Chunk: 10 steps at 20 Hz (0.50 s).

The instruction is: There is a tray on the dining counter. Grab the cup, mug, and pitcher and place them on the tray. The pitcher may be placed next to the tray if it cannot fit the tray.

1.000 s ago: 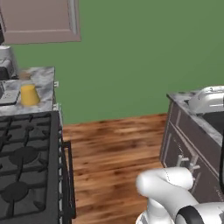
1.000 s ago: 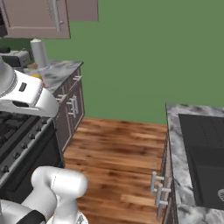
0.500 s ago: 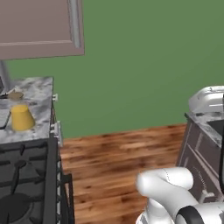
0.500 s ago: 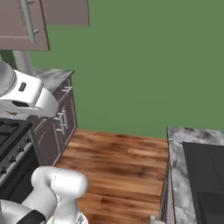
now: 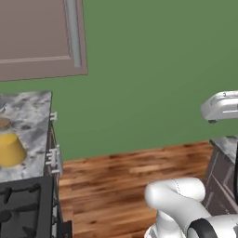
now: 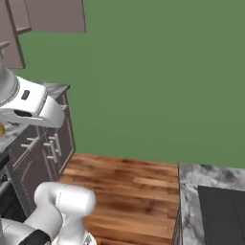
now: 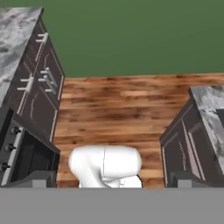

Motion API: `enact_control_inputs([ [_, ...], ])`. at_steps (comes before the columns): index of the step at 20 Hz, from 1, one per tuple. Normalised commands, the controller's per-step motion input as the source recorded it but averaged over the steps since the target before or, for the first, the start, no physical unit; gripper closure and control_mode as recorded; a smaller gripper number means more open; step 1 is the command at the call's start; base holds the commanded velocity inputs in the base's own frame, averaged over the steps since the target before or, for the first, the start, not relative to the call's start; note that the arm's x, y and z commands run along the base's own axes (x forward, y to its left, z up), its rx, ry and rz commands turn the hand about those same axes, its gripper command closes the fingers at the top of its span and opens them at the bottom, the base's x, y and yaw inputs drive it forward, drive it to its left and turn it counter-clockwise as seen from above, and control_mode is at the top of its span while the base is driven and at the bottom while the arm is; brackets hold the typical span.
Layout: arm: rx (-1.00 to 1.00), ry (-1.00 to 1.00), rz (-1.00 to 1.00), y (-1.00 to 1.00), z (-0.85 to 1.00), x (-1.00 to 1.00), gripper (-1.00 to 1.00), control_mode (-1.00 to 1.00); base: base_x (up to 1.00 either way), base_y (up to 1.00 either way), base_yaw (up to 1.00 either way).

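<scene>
The gripper (image 7: 111, 181) looks down over the wood floor (image 7: 122, 100). Its two fingertips (image 7: 41, 178) stand as wide apart as they go, with nothing between them and nothing held.

In the left base view the yellow cup (image 5: 9, 149) sits at about 9 o'clock, on the marbled worktop (image 5: 30, 114) just behind the stove (image 5: 23, 204). The white hand (image 5: 222, 105) hangs at about 3 o'clock, by the right edge. The open floor and the green wall (image 5: 139, 69) lie between the two, so the cup is well apart from the jaws and off to their side.

In the hand view the same worktop (image 7: 15, 35) lies at about 10 o'clock, above a bank of dark drawers (image 7: 39, 83). A second marbled counter (image 7: 210, 105) lies at about 3 o'clock.
</scene>
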Motion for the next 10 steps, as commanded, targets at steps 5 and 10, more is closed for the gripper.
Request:
enact_control_inputs([
  [5,0.0,0.0,0.0,0.0,0.0,0.0,-1.0,1.0,0.71,-0.25,0.0],
  [10,0.0,0.0,0.0,0.0,0.0,0.0,-1.0,1.0,0.63,-0.27,0.01],
])
